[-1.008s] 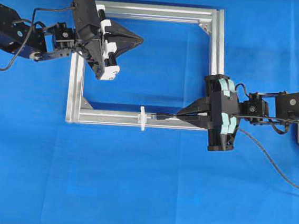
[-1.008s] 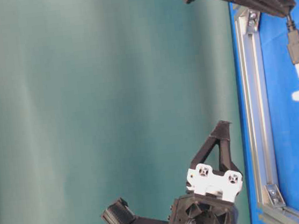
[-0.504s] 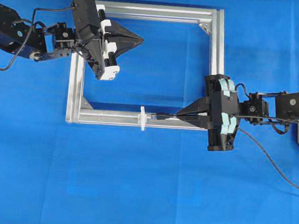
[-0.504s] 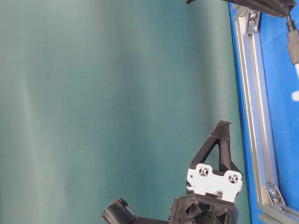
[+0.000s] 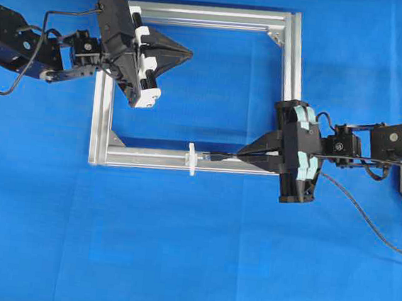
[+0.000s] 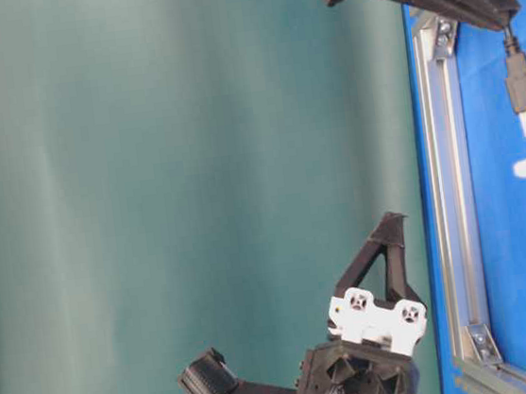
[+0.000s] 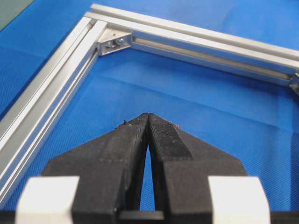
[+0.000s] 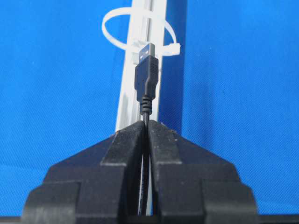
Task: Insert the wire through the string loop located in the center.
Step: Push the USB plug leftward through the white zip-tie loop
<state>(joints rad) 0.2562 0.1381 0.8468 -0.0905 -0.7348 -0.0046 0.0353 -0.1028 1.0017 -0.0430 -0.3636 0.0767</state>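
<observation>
Black wire point(image 8: 146, 86) was pinched in your right claw point(image 8: 145, 125), its plug just short of the white loop point(image 8: 138, 31) on the frame point(image 5: 289, 59). Only the right wrist view showed the loop as a round ring; from above it looked like a small white tab. Your left claw point(image 7: 147, 116) was shut tight and empty over the frame's inside.

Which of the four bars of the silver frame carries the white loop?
The bottom bar in the overhead view: the string loop stands near its middle. The right hand holds the wire just beside it.
</observation>
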